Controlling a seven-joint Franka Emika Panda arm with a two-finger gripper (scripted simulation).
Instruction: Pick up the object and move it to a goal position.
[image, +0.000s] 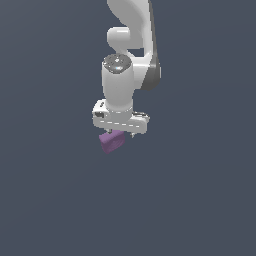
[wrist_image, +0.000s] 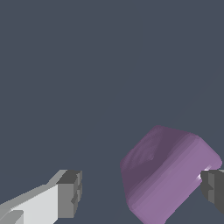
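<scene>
The object (image: 111, 141) is a small matte purple chunk with uneven faces, lying on the dark grey floor. In the exterior view the white gripper (image: 121, 133) hangs directly over it and hides its top edge. In the wrist view the object (wrist_image: 168, 175) lies between the two dark finger pads (wrist_image: 70, 194). It is off-centre, with one corner touching or nearly touching the other pad (wrist_image: 213, 190), and a wide gap remains on the first pad's side. The gripper (wrist_image: 141, 192) is open and holds nothing.
The white arm (image: 132, 45) rises behind the gripper towards the top of the exterior view. A plain dark grey surface (image: 50, 200) surrounds the object on all sides.
</scene>
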